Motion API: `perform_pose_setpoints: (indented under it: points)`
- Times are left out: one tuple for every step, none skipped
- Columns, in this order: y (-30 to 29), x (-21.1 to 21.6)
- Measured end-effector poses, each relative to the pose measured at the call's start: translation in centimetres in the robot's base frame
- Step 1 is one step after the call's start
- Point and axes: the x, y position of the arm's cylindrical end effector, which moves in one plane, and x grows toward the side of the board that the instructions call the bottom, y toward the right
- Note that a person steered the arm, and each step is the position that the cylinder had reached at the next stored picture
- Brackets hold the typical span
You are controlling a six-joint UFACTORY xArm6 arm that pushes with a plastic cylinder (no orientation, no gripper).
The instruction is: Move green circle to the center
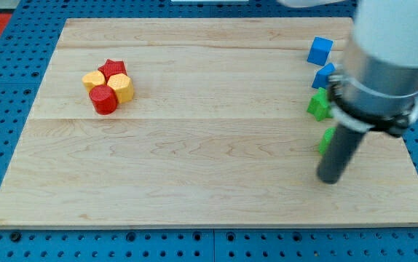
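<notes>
My tip [329,178] rests on the wooden board [209,160] at the view's lower right. A green block [325,140], likely the green circle, sits just above the tip and is mostly hidden behind the rod. A second green block [317,106], star-like, lies higher up at the right. The arm's grey body covers the view's upper right.
A blue cube [320,50] and another blue block [324,75] lie at the upper right. At the upper left a cluster holds a red star [111,68], a yellow block [92,79], a yellow hexagon [121,87] and a red cylinder [103,100].
</notes>
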Motion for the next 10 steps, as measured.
perform_pose_setpoints:
  points:
    - [-1.4, -2.2]
    - [-6.8, -2.8]
    - [-3.7, -3.6]
    - [-0.1, -0.5]
    - [3.6, -0.5]
    - [3.6, -3.1]
    - [0.5, -5.0]
    - [-4.1, -5.8]
    - [-6.3, -6.7]
    - [-3.5, -7.4]
